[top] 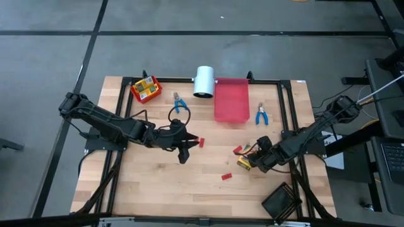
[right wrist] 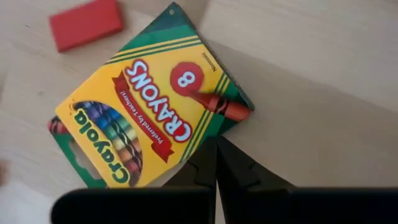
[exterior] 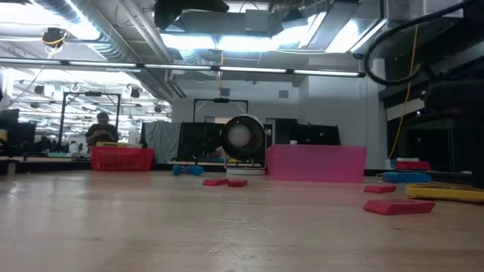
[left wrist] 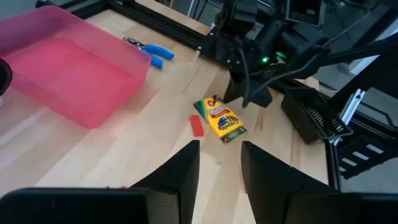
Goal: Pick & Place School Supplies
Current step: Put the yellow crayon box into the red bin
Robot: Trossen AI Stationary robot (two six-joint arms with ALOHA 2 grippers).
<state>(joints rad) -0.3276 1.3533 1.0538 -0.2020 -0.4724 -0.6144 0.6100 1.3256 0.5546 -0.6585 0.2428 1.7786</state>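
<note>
grey floor point(top: 50, 57) with dark seams; bright ceiling lights point(exterior: 204, 39) over distant workbenches.

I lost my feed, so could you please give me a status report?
Right gripper shut on edge of yellow crayon box. Left gripper open mid-table. Red block beside box.

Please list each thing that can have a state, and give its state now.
Left gripper: open, empty, above the table's middle.
Right gripper: shut, tips pinching the crayon box's edge.
Crayon box: closed, flat on the table.
Pink bin: upright, empty.
White cylinder: on its side.
</note>
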